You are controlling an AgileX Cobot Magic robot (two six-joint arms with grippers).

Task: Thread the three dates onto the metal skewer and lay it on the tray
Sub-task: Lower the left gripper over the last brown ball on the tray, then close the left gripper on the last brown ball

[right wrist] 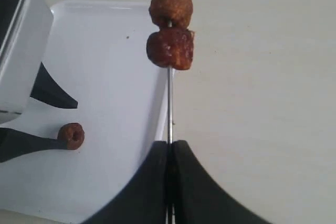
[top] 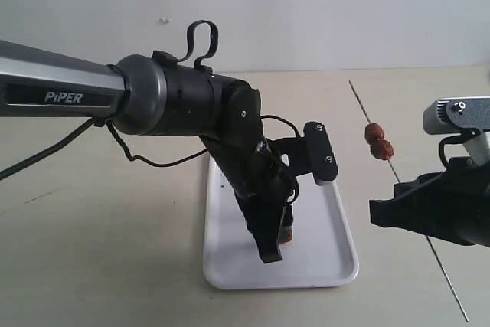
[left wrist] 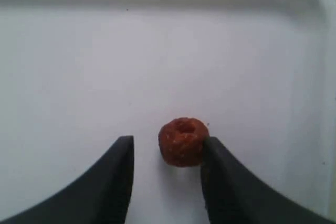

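place: robot lab | cues: bare beige tabletop point(top: 99, 250), blank wall point(top: 321, 5), PiPER-marked arm point(top: 61, 86)

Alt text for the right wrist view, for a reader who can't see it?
The right gripper is shut on the metal skewer, which carries two dates. The third date lies on the white tray, between the left gripper's jaws.

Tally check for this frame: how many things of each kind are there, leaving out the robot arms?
Dates: 3 (two threaded, one loose)
Metal skewer: 1
Tray: 1
Total: 5
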